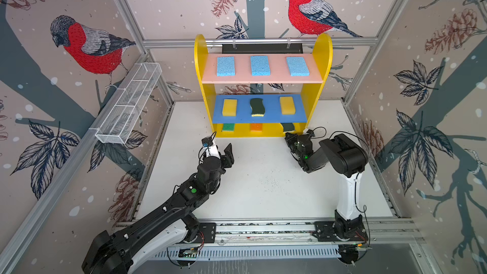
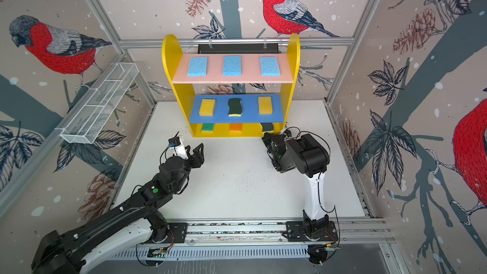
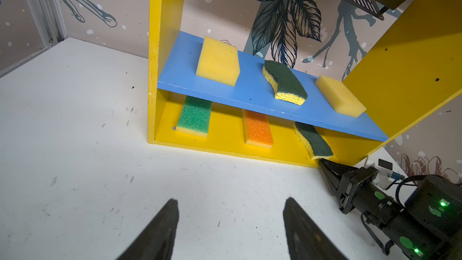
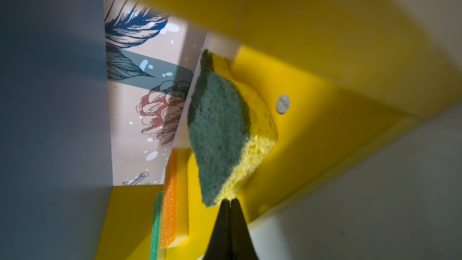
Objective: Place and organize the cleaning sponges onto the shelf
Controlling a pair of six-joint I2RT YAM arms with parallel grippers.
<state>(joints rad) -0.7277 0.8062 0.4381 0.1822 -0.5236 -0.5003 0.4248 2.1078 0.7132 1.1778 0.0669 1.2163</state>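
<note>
9 sponges (image 1: 225, 66), 3/tier, on shelf (image 1: 200, 56)

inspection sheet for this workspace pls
surface: white table, scuffed, with scattered dark specks
job's things: shelf holds all nine sponges; three light-blue sponges on the pink board; two yellow blocks flanking a wavy scourer on the blue board; green-topped sponge, orange-topped sponge and second scourer, askew at the front edge, on the bottom
clutter: nothing seen
pincers: left pincer open, empty, above the table; right pincer shut, tip at the second scourer's near end
cables: thin black wires loop along both arms, apart from the sponges
surroundings: bird-print walls, aluminium frame, white mesh basket on the left rail
</note>
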